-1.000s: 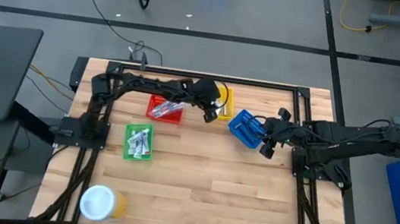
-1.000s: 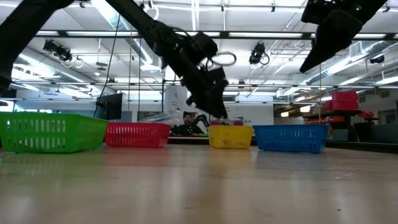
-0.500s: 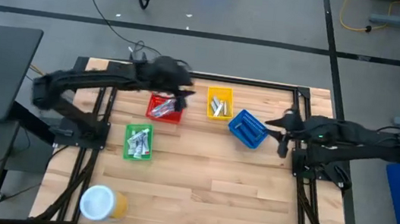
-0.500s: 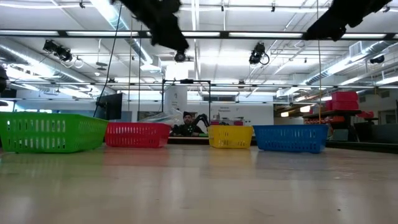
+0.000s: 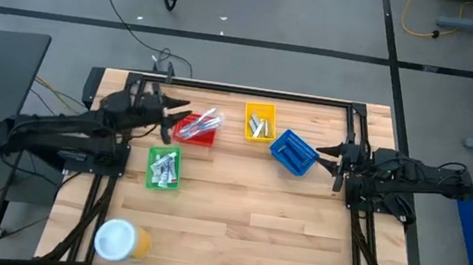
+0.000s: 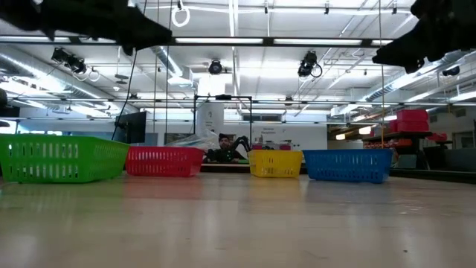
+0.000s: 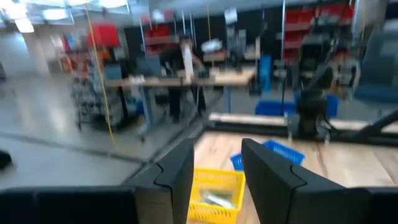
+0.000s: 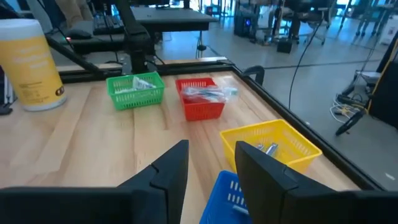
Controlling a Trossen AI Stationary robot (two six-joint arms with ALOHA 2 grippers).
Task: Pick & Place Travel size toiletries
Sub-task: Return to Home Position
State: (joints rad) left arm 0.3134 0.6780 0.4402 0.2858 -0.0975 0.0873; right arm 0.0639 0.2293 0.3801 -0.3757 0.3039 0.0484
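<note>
The travel size toiletries lie in baskets: white tubes in the green basket (image 5: 162, 168), clear-wrapped pieces in the red basket (image 5: 193, 129), some sticking out over its rim, and small silver pieces in the yellow basket (image 5: 259, 122). The blue basket (image 5: 293, 152) stands tilted beside the yellow one. My left gripper (image 5: 171, 116) hangs open and holds nothing, just left of the red basket; its wrist view shows it (image 7: 214, 180) facing the yellow basket (image 7: 214, 196). My right gripper (image 5: 330, 162) is open and holds nothing, just right of the blue basket (image 8: 227, 193).
A large white-lidded yellowish jar (image 5: 119, 240) stands at the table's near left corner. The four baskets sit in the far half of the wooden table (image 5: 261, 226), and bare wood spans the near half. Both arms (image 6: 111, 22) (image 6: 431, 37) hang high above the table.
My left arm has swung from over the yellow and red baskets back toward the table's left edge, rising well above the baskets. My right arm has drawn back from the blue basket toward the right edge. The baskets have stayed in place.
</note>
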